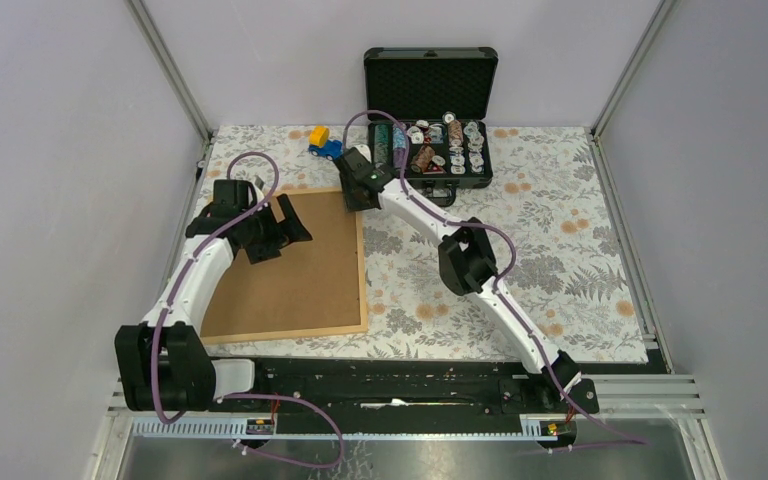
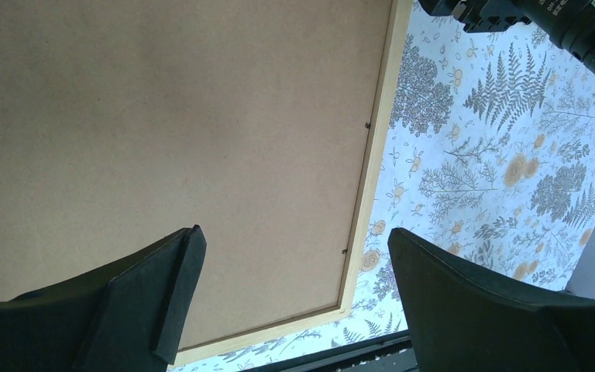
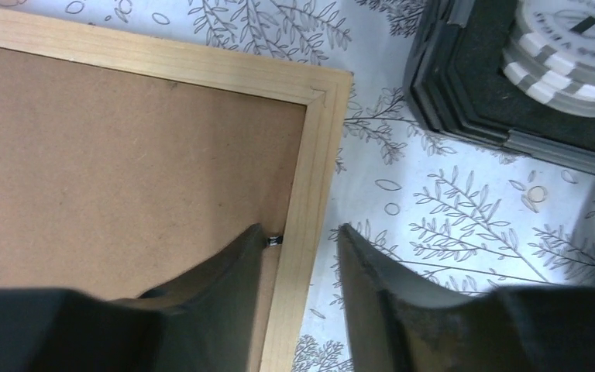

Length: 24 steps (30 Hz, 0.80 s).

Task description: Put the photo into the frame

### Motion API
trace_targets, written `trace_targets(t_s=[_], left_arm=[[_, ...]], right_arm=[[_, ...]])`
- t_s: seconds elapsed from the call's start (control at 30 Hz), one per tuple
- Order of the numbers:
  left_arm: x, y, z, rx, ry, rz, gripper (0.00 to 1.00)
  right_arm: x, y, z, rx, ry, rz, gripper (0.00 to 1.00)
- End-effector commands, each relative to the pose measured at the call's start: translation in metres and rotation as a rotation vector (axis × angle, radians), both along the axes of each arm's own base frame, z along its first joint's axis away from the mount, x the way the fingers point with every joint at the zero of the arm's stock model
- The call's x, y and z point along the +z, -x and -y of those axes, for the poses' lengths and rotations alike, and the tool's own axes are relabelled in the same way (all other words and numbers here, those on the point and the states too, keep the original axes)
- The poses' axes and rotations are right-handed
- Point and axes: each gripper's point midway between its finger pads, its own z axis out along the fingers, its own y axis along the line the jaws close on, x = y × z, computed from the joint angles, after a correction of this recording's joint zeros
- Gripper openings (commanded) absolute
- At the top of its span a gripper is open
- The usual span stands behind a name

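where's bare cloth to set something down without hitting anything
Widest: the floral tablecloth right of the white right arm. Also the strip between the light wooden frame and that arm. Crowded: back centre, where the open black chip case, blue-and-yellow toy car and right gripper meet.

Soft, even light fills the overhead view, which is sharp, and shadows on the bench [image 1: 560,260] are faint. In the right wrist view the dark gripper fingers [image 3: 403,310] at 6 o'clock are blurred, while the brown board [image 2: 163,139] beyond is evenly lit.
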Motion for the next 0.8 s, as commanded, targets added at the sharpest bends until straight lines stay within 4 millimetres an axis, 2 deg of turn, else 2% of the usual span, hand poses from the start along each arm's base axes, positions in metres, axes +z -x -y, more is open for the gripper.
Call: trace_targets(t_s=[0.0,0.07,0.13,0.2,0.27,0.33,0.4,0.5,0.6,0.77], left_arm=[[0.028,-0.006,-0.007,0.007,-0.046,0.083,0.99],[0.025,0.001,-0.006,-0.003,-0.044,0.056,0.99],[0.015,0.013,-0.009,0.025,-0.046,-0.013,0.99],[0.002,0.026,-0.016,0.100,-0.063,-0.087,0.99],[-0.015,0.045,-0.029,0.231,-0.101,-0.194,0.99],[-0.029,0.070,-0.031,0.319,-0.094,-0.314,0.99],[-0.040,0.097,-0.029,0.414,-0.073,-0.430,0.99],[-0.043,0.130,-0.026,0.543,-0.030,-0.513,0.98],[-0.042,0.146,-0.022,0.690,0.066,-0.479,0.99],[-0.071,0.167,-0.007,0.786,0.182,-0.553,0.99]], right_arm=[[-0.092,0.070,0.024,0.117,0.146,-0.323,0.54],[-0.064,0.067,0.005,0.105,-0.057,-0.393,0.61],[-0.030,0.052,0.001,0.063,-0.150,-0.363,0.67],[-0.008,0.041,0.006,0.027,-0.171,-0.308,0.68],[-0.007,0.046,0.011,0.003,-0.164,-0.319,0.59],[-0.021,0.062,0.013,0.007,-0.138,-0.373,0.52],[-0.036,0.077,0.020,0.016,-0.041,-0.383,0.49],[-0.047,0.093,0.029,0.008,0.047,-0.380,0.39],[-0.047,0.097,0.035,-0.037,0.057,-0.380,0.26],[-0.039,0.094,0.035,-0.096,0.016,-0.366,0.13]])
